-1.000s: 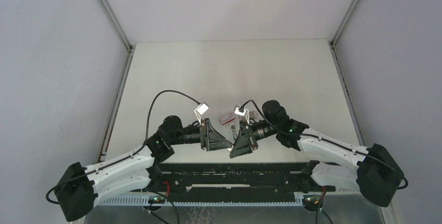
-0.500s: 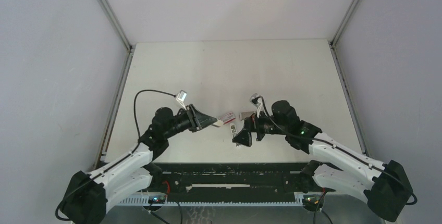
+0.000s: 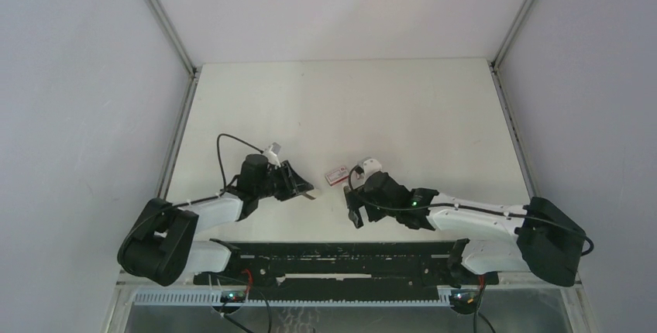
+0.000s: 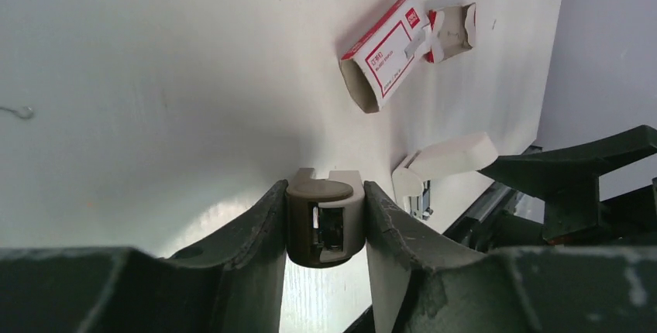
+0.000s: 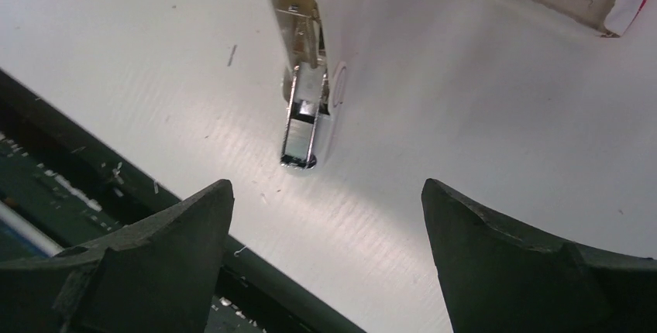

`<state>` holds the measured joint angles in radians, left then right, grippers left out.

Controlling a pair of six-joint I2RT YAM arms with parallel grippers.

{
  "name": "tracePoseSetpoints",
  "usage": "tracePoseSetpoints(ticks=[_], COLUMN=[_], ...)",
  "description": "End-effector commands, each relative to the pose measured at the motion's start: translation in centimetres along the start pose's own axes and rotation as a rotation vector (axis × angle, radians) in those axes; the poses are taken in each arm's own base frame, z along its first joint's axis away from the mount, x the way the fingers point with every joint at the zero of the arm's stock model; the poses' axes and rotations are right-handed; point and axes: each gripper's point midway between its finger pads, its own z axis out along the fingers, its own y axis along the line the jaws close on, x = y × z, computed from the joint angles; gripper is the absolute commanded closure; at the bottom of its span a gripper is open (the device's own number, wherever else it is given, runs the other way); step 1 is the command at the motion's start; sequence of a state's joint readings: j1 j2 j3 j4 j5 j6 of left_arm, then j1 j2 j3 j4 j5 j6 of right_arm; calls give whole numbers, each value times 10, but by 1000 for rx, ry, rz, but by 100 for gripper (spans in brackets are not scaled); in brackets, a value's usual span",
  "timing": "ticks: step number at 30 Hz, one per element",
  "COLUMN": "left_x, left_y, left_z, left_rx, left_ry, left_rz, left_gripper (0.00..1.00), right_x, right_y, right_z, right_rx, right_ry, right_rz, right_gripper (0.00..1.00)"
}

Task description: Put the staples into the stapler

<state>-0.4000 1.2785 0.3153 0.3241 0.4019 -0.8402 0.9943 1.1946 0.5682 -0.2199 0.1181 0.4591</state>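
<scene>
The stapler is in two pieces. My left gripper (image 4: 325,190) is shut on its small tan-and-white piece (image 4: 325,224), held just above the table; the gripper also shows in the top view (image 3: 305,192). The white stapler body (image 5: 306,8) lies on the table with its shiny metal channel (image 5: 300,128) facing up, and is also seen in the left wrist view (image 4: 453,155). My right gripper (image 5: 325,187) stands wide open just short of that body, with nothing between its fingers (image 5: 194,232). The staples are not visible as a strip in any view.
A red-and-white cardboard box (image 4: 385,54) lies open-ended beyond both grippers, between them in the top view (image 3: 335,175). A bent loose staple (image 4: 19,111) lies on the table. The black rail (image 5: 46,193) runs along the near edge under the right gripper.
The two grippers have parted from their meeting at centre. The right jaws opened and the white stapler body still lies on the table. The left arm drew back left and down with its piece.
</scene>
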Motion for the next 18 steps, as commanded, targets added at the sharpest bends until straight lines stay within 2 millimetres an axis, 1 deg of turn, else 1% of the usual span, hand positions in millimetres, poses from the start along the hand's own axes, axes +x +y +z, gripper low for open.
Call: tracePoseSetpoints(ticks=[1, 3, 4, 6, 7, 9, 12, 15, 18], left_x=[-32, -36, -38, -44, -48, -55, -67, -72, -71], left_y=[-7, 3, 8, 18, 22, 30, 35, 30, 20], left_z=[4, 2, 0, -6, -10, -20, -36, -47, -54], left_rx=[-6, -52, -77, -133, -161, -226, -288, -279, -240], left_ry=[-74, -93, -109, -141, -160, -206, -282, -329, -348], left_rz=[95, 106, 115, 137, 161, 194, 229, 256, 264], left_gripper=[50, 39, 35, 26, 24, 20, 19, 19, 19], right_x=[-31, -31, -31, -32, -32, -31, -32, -32, -28], right_y=[4, 5, 5, 8, 8, 10, 14, 19, 21], right_z=[6, 9, 10, 14, 16, 20, 27, 34, 42], right_rx=[69, 79, 82, 80, 82, 85, 86, 101, 121], right_ry=[-96, -95, -93, -92, -90, -86, -79, -69, -52], right_rz=[31, 29, 27, 25, 25, 22, 8, -17, -37], right_gripper=[10, 11, 11, 12, 13, 15, 20, 26, 31])
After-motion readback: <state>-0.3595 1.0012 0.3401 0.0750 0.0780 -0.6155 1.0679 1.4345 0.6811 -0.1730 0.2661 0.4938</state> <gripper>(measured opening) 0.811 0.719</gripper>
